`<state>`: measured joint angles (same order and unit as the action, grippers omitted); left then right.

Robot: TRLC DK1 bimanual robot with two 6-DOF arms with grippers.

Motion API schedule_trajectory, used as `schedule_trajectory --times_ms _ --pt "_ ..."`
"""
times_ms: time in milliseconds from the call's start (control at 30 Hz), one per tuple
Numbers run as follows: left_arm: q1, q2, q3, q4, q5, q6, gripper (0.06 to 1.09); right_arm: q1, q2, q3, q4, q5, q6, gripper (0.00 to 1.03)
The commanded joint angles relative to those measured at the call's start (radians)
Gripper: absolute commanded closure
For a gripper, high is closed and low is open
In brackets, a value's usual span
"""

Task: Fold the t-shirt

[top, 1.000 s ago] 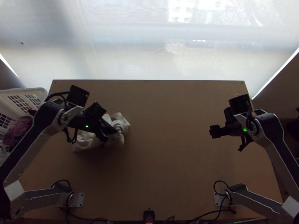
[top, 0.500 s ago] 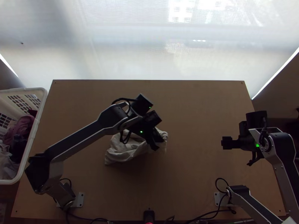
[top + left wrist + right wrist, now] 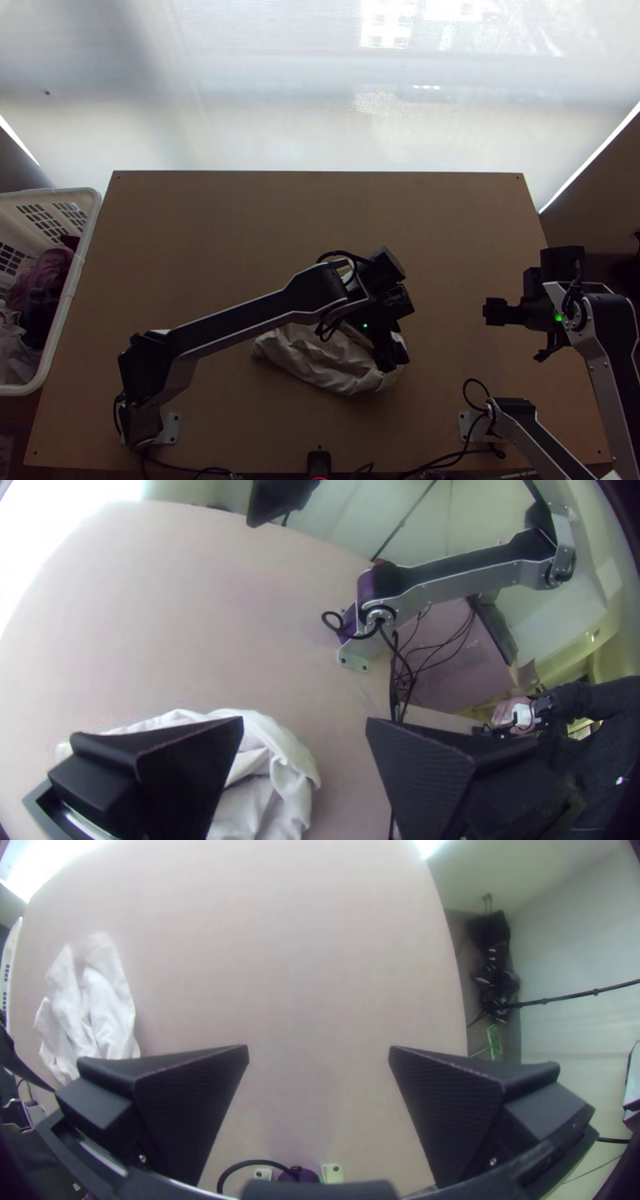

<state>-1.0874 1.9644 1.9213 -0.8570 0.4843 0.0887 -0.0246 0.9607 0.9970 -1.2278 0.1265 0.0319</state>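
The white t-shirt [image 3: 300,362] lies bunched on the table, about midway across, towards the near side. My left gripper [image 3: 392,354] is over its right end, hiding part of the cloth. In the left wrist view, my left gripper [image 3: 305,725] is open, with one finger over the shirt [image 3: 283,773] and the other over bare table. My right gripper [image 3: 494,311] is above the table's right side, apart from the cloth. The right wrist view has my right gripper [image 3: 319,1052] open over bare wood, with the crumpled shirt [image 3: 100,1010] off to one side.
A white basket [image 3: 70,296] holding several clothes stands beside the table's left edge. Cables run along the near edge by the arm bases. The wooden tabletop [image 3: 304,212] is bare behind the cloth and between the grippers.
The left gripper has moved right and towards the near edge, and the shirt has shifted the same way. My right gripper has moved a little right and nearer the near edge.
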Motion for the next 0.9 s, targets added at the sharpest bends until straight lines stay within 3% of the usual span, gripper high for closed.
schedule_trajectory --times_ms 0,167,400,567,633,867 --pt "0.017 -0.062 0.019 -0.027 -0.018 0.054 0.10 -0.017 -0.005 0.000 0.001 0.002 -0.004 0.05" --pt "0.139 -0.205 -0.087 -0.074 -0.061 0.131 0.10 0.058 0.003 0.017 -0.016 -0.019 0.005 0.05" --pt "0.330 -0.440 -0.435 -0.008 -0.265 0.183 0.10 0.275 0.065 0.095 -0.119 -0.140 0.008 0.07" --pt "0.409 -0.561 -0.631 0.033 -0.300 0.189 0.10 0.390 0.154 0.175 -0.133 -0.186 0.010 0.07" --pt "0.416 -0.595 -0.714 0.056 -0.365 0.203 0.10 0.420 0.210 0.215 -0.131 -0.229 0.017 0.07" --pt "0.429 -0.685 -0.843 0.070 -0.388 0.218 0.10 0.578 0.381 0.256 -0.073 -0.246 0.020 0.07"
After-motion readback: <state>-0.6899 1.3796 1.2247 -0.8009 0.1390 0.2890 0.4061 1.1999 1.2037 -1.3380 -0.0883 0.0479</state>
